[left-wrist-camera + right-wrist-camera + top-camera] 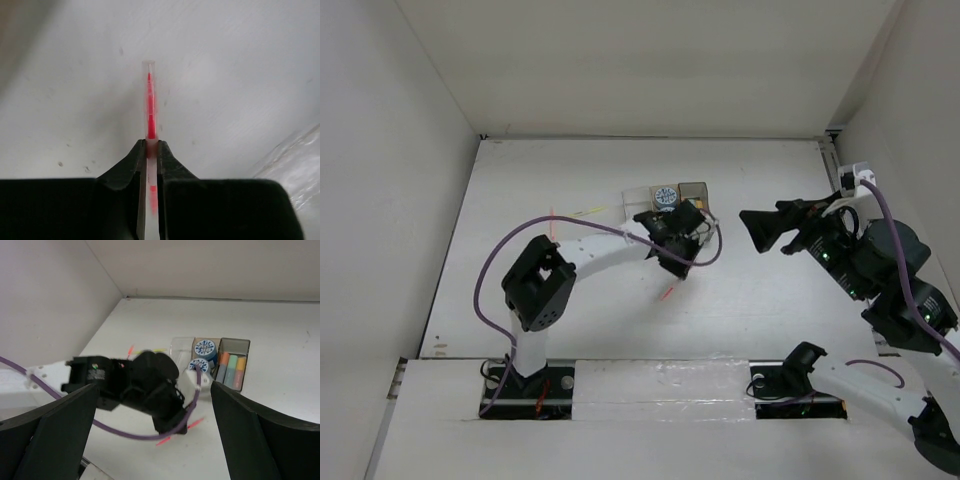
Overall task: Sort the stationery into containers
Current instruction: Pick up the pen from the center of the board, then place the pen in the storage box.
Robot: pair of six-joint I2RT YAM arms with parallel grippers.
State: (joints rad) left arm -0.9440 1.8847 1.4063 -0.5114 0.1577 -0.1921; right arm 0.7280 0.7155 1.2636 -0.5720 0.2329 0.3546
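Observation:
My left gripper (672, 268) is shut on a thin red pen (668, 292), held crosswise low over the table just in front of the bins. In the left wrist view the pen (150, 100) sticks out past the closed fingertips of the gripper (152, 145). The clear bin (181, 344) looks empty. The amber bin (196, 341) holds two blue-white rolls (206, 347). The grey bin (246, 346) holds orange and green markers (232, 370). My right gripper (752, 228) is open and empty, raised at the right and facing the left gripper.
An orange pen (553, 222) and a yellow-green pen (588, 212) lie on the table left of the bins. The left arm's purple cable (495, 265) loops over the table. White walls close in the left, back and right sides.

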